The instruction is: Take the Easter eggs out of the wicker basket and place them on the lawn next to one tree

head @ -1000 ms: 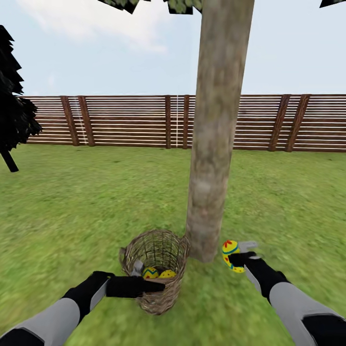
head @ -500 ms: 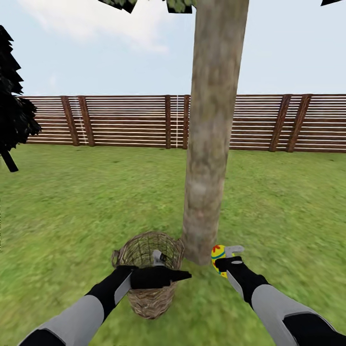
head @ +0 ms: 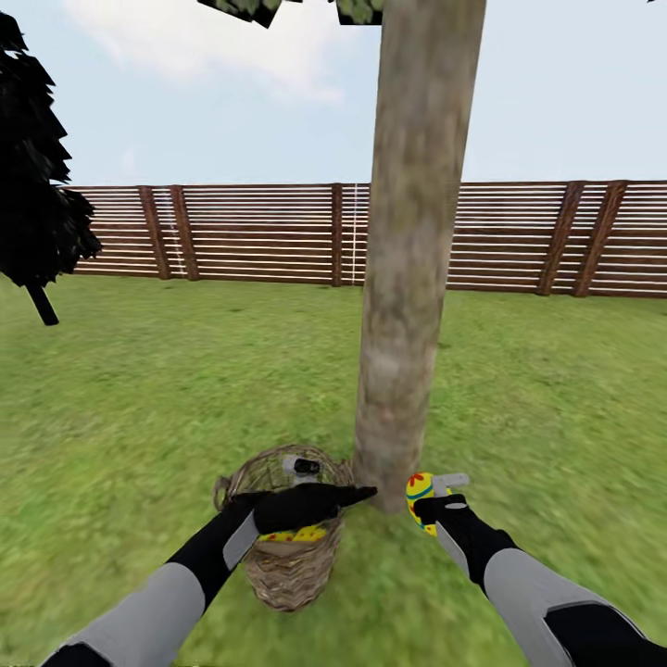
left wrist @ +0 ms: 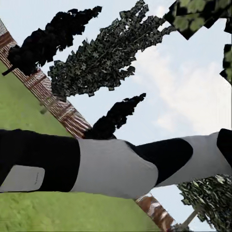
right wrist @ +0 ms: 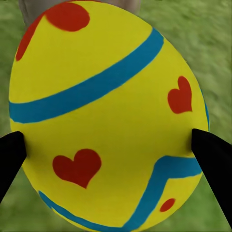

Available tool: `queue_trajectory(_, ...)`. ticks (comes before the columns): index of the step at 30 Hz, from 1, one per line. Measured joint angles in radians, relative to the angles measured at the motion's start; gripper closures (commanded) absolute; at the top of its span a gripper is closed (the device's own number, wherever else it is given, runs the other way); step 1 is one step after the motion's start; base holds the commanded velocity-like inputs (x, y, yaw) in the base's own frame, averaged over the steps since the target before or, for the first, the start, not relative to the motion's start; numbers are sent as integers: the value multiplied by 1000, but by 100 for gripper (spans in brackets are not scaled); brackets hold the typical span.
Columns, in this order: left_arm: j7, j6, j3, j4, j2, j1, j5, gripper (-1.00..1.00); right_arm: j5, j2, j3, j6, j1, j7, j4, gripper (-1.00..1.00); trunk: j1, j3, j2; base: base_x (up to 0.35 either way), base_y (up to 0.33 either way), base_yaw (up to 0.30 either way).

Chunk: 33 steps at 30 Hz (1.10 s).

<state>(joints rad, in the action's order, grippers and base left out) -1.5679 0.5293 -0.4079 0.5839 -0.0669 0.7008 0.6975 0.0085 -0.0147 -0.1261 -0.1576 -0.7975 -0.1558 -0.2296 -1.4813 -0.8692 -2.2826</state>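
The right gripper (head: 428,500) pinched a heart-marked egg (right wrist: 108,116) beside the tree (head: 408,278); the left gripper (head: 306,505), finger spread unclear, had risen above the wicker basket (head: 283,574), where yellow egg (head: 298,534) remained: two probably left to move

Surface: lawn (head: 139,417), mottled green grass.
Standing on it: wicker basket (head: 287,574), touching or just beside the tree (head: 403,371) trunk base.
Boundary: slatted wooden fence (head: 250,245).

A garden: lawn (head: 139,389), slatted fence (head: 250,232), tree (head: 408,278).
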Motion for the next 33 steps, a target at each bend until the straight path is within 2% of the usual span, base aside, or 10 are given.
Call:
queue_trajectory(3, 0, 1, -2, 86, -7, -3, 69, -100, 0, -1, 0, 0, 0, 1, 0, 100, 0, 0, 0, 0, 0, 34)
queue_trajectory(7, 0, 1, -2, 216, 2, -4, 175, -100, -1, -2, 0, 0, 0, 1, 1, 100, 0, 0, 0, 0, 0, 2)
queue_trajectory(10, 0, -1, -3, 224, 52, -5, 190, -100, 0, -2, 0, 1, 0, 1, 1, 100, 0, 0, 0, 0, 0, 0)
queue_trajectory(11, 0, -2, -2, 231, 64, -5, 208, -100, 1, -2, 0, 1, 0, 1, 1, 100, 0, 0, 0, 0, 0, 0)
queue_trajectory(13, 0, -1, -1, 305, 76, -5, 294, -100, 1, -1, 1, 11, 0, 1, 1, 100, 0, 0, 0, 0, -113, 0)
queue_trajectory(15, -1, 1, -2, 385, 114, -5, 333, -100, 0, -2, 0, 28, 0, 0, 2, 100, 0, 0, 0, 20, -286, 0)
queue_trajectory(19, -1, 2, -6, 404, 116, -5, 339, -100, -4, -2, 1, 32, 0, 1, 5, 100, 0, 0, 0, 59, -224, 0)
queue_trajectory(25, -1, 2, -6, 416, 113, -38, 342, -100, -3, -3, 1, 33, 0, 2, 103, 100, 0, 0, 0, 2, -6, 0)
queue_trajectory(29, -1, 2, -7, 416, 90, -39, 341, -100, -2, -5, -2, 27, 0, 4, 114, 100, 0, 0, 0, 0, 0, 0)
queue_trajectory(33, -1, 2, -8, 415, 86, -39, 340, -100, -1, -19, -16, 23, 0, 2, 169, 100, -4, -3, -7, 0, 0, 0)
